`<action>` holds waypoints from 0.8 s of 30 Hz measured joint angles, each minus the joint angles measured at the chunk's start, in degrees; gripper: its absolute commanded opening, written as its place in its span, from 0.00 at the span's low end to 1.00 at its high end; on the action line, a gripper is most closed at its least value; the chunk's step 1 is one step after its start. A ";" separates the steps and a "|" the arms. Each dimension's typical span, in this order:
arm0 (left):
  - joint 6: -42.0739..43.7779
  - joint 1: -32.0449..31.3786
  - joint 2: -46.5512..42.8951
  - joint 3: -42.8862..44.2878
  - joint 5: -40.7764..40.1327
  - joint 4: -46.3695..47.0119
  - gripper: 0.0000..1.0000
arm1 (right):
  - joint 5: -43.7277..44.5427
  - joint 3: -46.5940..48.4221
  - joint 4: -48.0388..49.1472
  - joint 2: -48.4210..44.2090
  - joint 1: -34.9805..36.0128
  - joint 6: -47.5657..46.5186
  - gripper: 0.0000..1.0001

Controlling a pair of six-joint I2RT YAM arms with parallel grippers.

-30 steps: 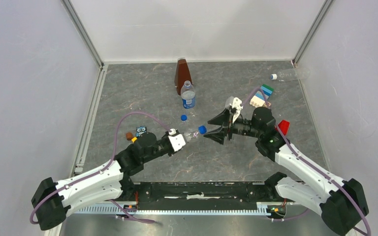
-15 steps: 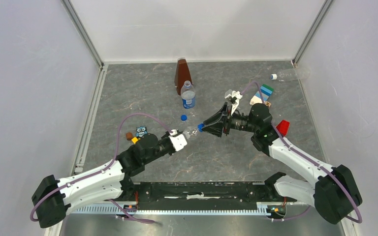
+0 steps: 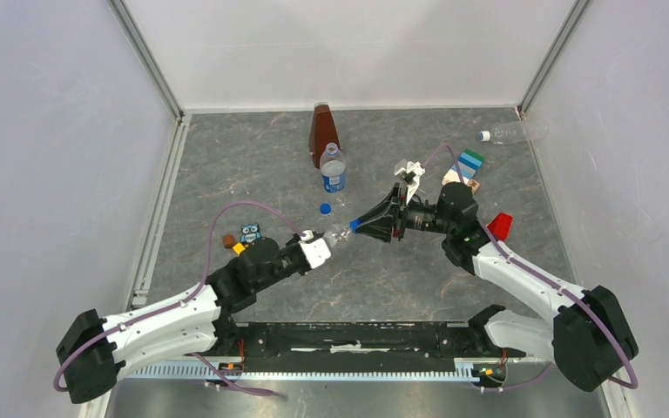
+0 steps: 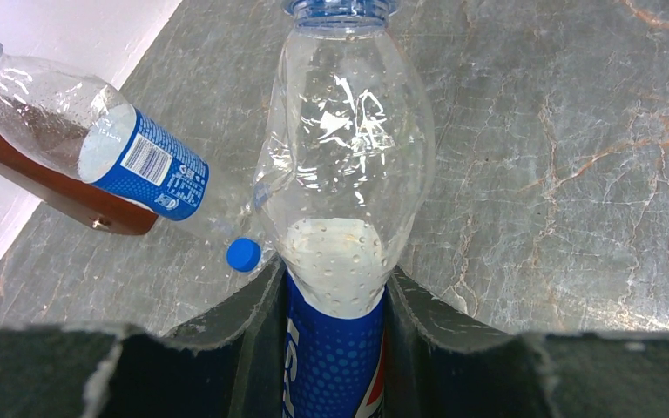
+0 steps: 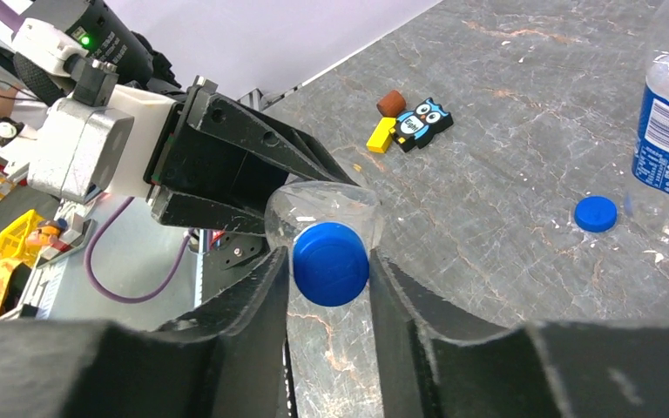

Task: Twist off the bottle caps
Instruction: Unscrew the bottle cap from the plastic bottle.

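Top external, worktop (image 3: 253, 165): a grey, marble-veined slab was seen, walled in white.
Top external, held bottle (image 3: 340, 233): clear, crumpled plastic was kept off the worktop, lying roughly level between the two arms.
Top external, left tool (image 3: 324, 244): it was clamped on the labelled base end of the held bottle.
Top external, right tool (image 3: 360, 225): it was closed on the blue cap (image 3: 356, 225) at the bottle's neck.
Top external, standing bottle (image 3: 334, 171): it was set upright just in front of the brown pyramid (image 3: 321, 129).
Top external, loose blue cap (image 3: 325, 208): a flat round disc was laid on the worktop near that bottle's foot.
Top external, unlabelled bottle (image 3: 514, 132): it was laid on its side at the far right corner, a white cap (image 3: 484, 136) at its neck.
Left wrist, held bottle: a dimpled clear wall and bulbous shoulder were shown; the glossy blue wrap label was pinched between dark, wedge-shaped fingers (image 4: 257, 305).
Right wrist, blue cap: a smooth matte disc was seen face-on, pressed at both sides by the right tool.
Right wrist, owl toy (image 5: 420, 123): it was laid touching a yellow block (image 5: 381, 135), well behind the cap.
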 measured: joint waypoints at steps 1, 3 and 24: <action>0.02 -0.02 0.00 0.00 0.04 0.07 0.02 | 0.00 0.00 0.09 0.00 0.00 -0.07 0.33; 0.02 -0.07 0.04 0.00 0.09 0.39 0.02 | -0.20 0.00 0.31 0.00 -0.07 0.04 0.36; 0.00 -0.22 0.55 -0.28 0.20 1.46 0.02 | -1.49 -0.02 0.35 0.11 -0.13 -2.08 0.02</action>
